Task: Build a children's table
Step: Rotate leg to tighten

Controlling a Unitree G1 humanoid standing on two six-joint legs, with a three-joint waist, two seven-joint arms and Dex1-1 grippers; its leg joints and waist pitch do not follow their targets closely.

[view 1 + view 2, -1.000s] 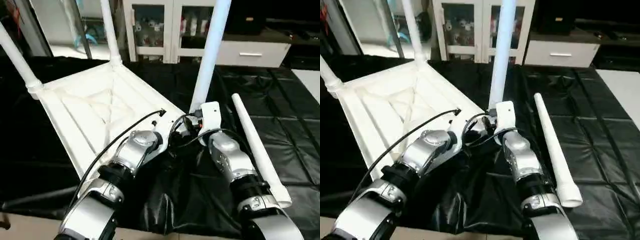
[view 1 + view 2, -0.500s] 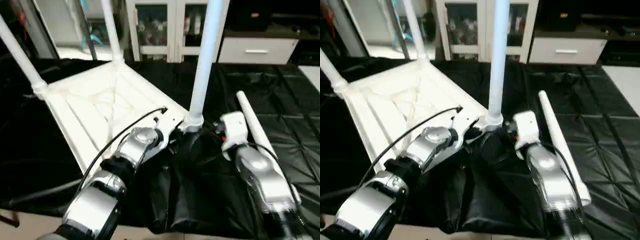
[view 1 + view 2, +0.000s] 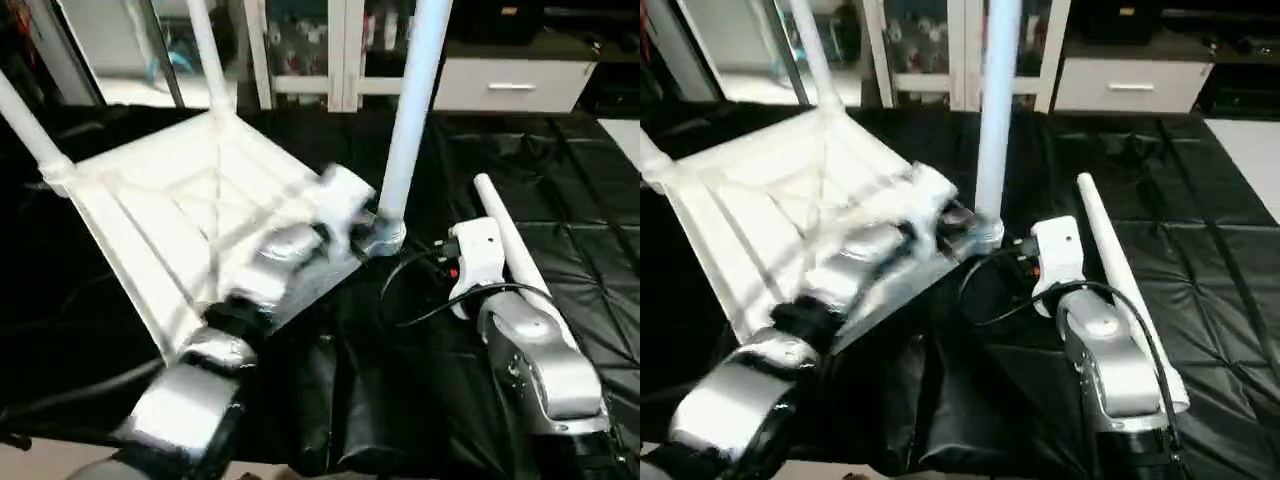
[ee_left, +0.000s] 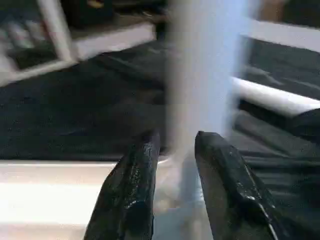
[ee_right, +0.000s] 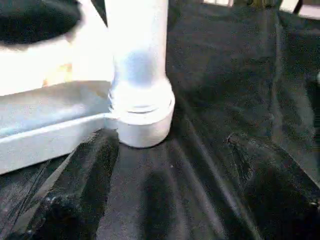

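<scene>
The children's table lies upside down on black cloth, its white ribbed tabletop (image 3: 150, 215) facing up. Three white legs stand in corner sockets: one at the left (image 3: 35, 135), one at the back (image 3: 208, 55) and one at the near right corner (image 3: 405, 120). A fourth leg (image 3: 515, 260) lies loose on the cloth to the right. My left gripper (image 4: 176, 137) sits at the foot of the near right leg, its black fingers (image 4: 131, 185) slightly apart and the leg just beyond them. My right gripper (image 5: 172, 140) is open, a short way back from that leg's base (image 5: 142, 120).
Black cloth (image 3: 560, 150) covers the whole work surface and bunches into folds near the front edge (image 3: 350, 400). White cabinets (image 3: 300, 45) and a drawer unit (image 3: 510, 85) stand behind the table. A black cable (image 3: 440, 305) loops from my right wrist.
My right arm let go of the near right leg and drew back to the right. My left gripper moved up to the leg's foot and its fingers parted.
</scene>
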